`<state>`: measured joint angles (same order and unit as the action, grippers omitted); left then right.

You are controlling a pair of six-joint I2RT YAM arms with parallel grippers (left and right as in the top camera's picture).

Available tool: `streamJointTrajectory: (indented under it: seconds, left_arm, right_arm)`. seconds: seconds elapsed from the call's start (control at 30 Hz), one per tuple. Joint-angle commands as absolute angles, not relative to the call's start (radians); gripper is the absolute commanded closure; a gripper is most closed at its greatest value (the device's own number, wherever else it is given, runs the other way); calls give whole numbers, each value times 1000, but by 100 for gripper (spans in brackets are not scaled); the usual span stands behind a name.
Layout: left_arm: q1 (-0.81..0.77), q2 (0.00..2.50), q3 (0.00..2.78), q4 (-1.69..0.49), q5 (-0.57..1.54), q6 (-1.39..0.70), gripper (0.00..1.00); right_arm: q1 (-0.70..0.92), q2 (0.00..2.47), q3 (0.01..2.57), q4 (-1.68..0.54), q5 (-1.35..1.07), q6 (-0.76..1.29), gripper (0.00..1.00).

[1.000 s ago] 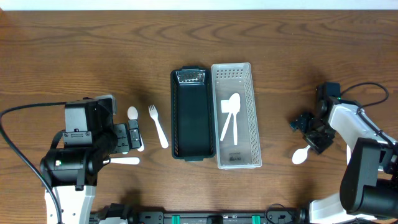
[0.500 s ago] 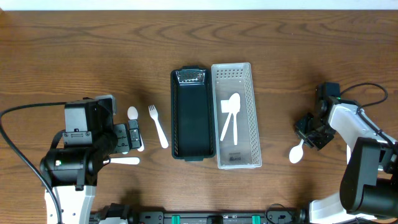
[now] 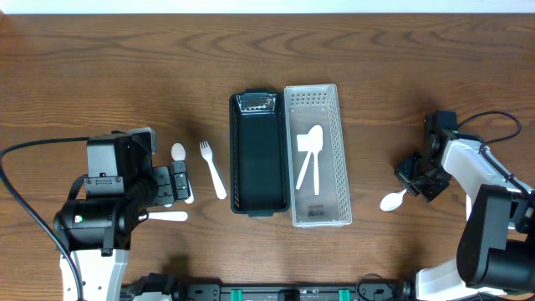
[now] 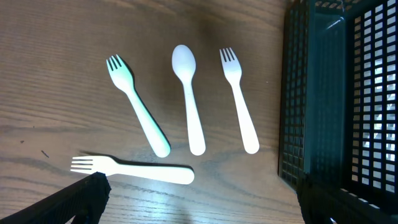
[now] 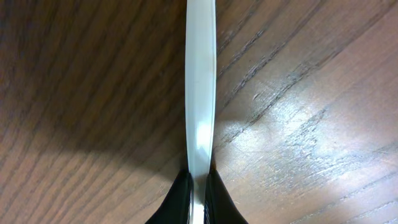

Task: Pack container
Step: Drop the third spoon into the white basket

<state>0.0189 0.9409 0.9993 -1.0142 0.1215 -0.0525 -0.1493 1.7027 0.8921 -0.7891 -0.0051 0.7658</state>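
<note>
The white spoon (image 3: 391,201) is near the brown wooden table's (image 3: 376,50) right edge, its handle pinched by the right gripper (image 5: 198,190), with the white basket (image 3: 334,150) and black basket (image 3: 236,150) mid-table, while the left gripper (image 3: 179,182), fingers spread, partly hides loose cutlery (image 4: 189,99) toward the left edge.

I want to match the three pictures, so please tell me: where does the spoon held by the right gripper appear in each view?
Overhead: the spoon is at the lower right, its handle in the right gripper.
Left wrist: not in it; a different spoon lies there.
Right wrist: it runs up the middle, seen edge-on, pinched at the bottom.
Shared landmark: the brown wooden table under everything.
</note>
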Motion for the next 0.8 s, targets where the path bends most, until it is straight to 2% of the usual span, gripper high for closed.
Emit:
streamJointTrajectory:
  seconds: [0.0, 0.23, 0.4, 0.6, 0.77]
  left_arm:
    - [23, 941, 1016, -1016, 123, -58, 2]
    - [23, 941, 1016, -1016, 123, -58, 2]
    - [23, 942, 1016, -1016, 123, -58, 2]
    - [23, 954, 1016, -1017, 123, -58, 2]
    - [23, 973, 1016, -1017, 123, -58, 2]
  right_arm:
    - [-140, 1718, 902, -795, 6, 701, 99]
    - [22, 1552, 1105, -888, -23, 552, 99]
    - [226, 1470, 1304, -951, -34, 495, 99]
    - [460, 1494, 1383, -900, -17, 440, 98]
    - [521, 1611, 1382, -892, -3, 439, 96]
